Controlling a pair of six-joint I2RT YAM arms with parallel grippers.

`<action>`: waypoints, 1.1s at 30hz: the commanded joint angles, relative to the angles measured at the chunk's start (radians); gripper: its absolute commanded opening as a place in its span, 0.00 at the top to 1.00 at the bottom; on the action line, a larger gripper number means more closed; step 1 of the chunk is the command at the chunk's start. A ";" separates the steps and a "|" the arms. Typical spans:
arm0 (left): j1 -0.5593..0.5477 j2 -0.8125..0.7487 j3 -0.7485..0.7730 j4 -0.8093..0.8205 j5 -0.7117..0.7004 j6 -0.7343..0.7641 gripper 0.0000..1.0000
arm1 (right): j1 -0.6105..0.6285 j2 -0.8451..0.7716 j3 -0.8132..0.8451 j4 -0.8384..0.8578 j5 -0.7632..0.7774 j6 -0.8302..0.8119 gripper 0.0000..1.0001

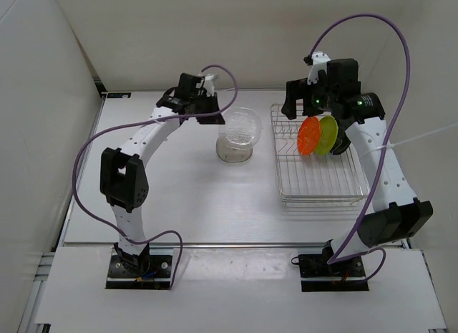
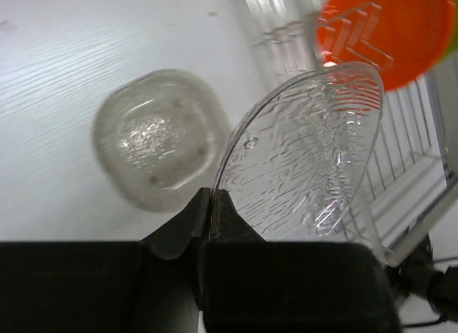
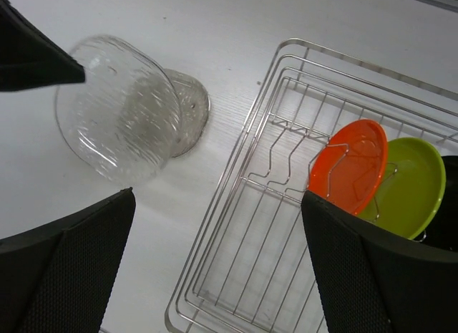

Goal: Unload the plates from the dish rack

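While my left gripper (image 2: 210, 202) clamps the clear plate (image 2: 300, 150) at centre frame, right gripper (image 3: 217, 204) agape, I judge set-down comes next

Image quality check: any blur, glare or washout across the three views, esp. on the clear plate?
Top external: even soft light, sharp, but the clear plate nearly washes out against the white table. Left wrist: the plate is sharp with small highlights; the clear container beyond it looks softer; the orange plate glows saturated. Right wrist: dish rack crisp, faint shadows only.
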 commanded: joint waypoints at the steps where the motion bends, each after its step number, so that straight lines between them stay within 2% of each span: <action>1: 0.095 -0.082 -0.073 0.056 -0.046 -0.108 0.89 | -0.003 -0.006 0.003 0.011 0.069 -0.019 0.00; 7: 0.104 -0.024 -0.133 0.065 -0.046 -0.131 0.89 | -0.003 -0.015 -0.006 0.011 0.094 -0.019 0.00; 10: 0.127 0.025 -0.144 0.065 0.002 -0.165 0.89 | -0.003 -0.024 -0.006 0.001 0.094 -0.029 0.00; 15: 0.147 0.098 -0.101 0.074 0.041 -0.225 0.89 | -0.003 -0.033 -0.017 0.001 0.094 -0.038 0.00; 33: 0.129 0.246 -0.029 0.076 0.076 -0.216 0.89 | -0.003 -0.033 -0.017 0.001 0.075 -0.038 0.00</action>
